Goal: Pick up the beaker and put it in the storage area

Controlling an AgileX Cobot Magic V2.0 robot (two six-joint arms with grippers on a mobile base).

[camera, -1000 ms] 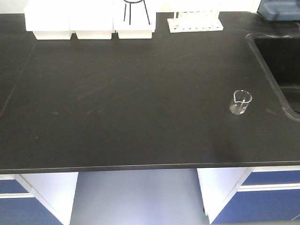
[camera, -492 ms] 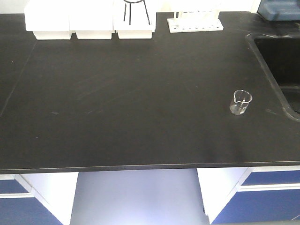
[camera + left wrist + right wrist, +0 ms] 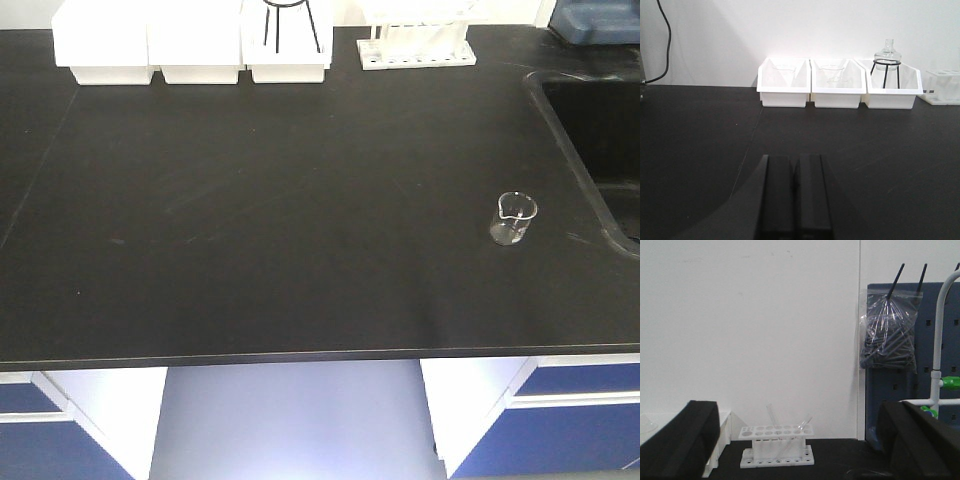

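Black benchtop, beaker upright

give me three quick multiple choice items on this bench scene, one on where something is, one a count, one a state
1. Where does the beaker stand on the bench?
A) right side, near the sink
B) back left corner
C) front left edge

2. How many white bins line the back?
A) two
B) three
C) five

3. How is the left end effector?
A) wide open
B) shut, empty
C) gripping glassware

Answers:
1 A: the front view shows it upright near the sink.
2 B: the left wrist view shows three side by side.
3 B: its fingers meet with nothing between them.
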